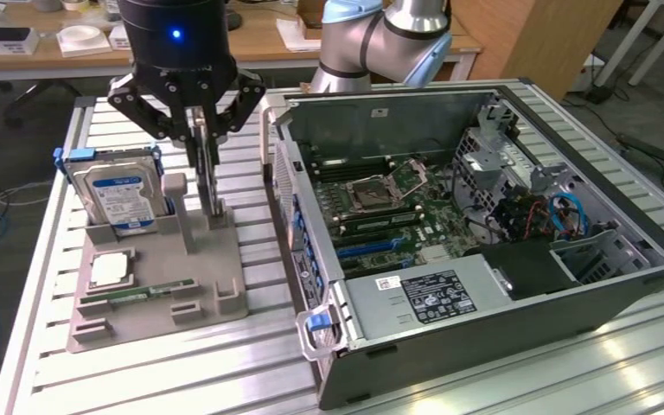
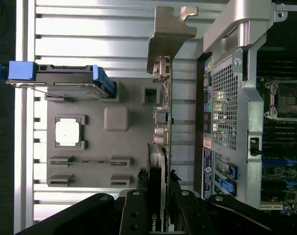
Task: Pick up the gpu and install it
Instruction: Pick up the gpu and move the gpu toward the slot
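My fingers [image 1: 165,121] are clamped on the gpu [image 1: 208,177] — upright, edge-on, its lower end at the grey holder [image 1: 194,285], beside the hard drive [image 1: 118,186]. Pick-up step, I judge — it calls for a straight, square lift.

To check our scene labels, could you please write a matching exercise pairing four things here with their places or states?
Things:
1. thin dark graphics card with silver bracket
2. boxy blue-labelled hard drive
3. square silver processor chip
4. open black computer case

Places:
A. flat in a recess of the grey holder
B. clamped on edge by the gripper
C. upright in a holder slot
D. at the exterior view's right

Pairs: 1-B, 2-C, 3-A, 4-D
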Motion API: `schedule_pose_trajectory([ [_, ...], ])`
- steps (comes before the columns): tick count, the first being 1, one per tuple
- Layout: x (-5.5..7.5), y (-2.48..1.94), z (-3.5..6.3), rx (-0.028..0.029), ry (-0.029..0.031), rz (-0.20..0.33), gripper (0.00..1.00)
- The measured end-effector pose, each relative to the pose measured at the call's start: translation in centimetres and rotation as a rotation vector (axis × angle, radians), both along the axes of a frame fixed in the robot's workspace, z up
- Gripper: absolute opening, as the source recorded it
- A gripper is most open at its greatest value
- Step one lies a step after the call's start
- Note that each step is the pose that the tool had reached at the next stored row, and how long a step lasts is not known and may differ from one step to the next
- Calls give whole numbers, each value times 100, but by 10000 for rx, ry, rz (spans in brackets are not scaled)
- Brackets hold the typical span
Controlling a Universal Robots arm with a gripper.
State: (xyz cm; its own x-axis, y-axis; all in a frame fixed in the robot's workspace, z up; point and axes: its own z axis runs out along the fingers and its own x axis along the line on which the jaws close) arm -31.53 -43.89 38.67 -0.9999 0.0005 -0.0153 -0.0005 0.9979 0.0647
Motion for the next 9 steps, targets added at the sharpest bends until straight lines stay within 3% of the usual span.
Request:
schedule_pose_trajectory([
  [9, 0, 0, 58, -1, 0, -1, 27],
])
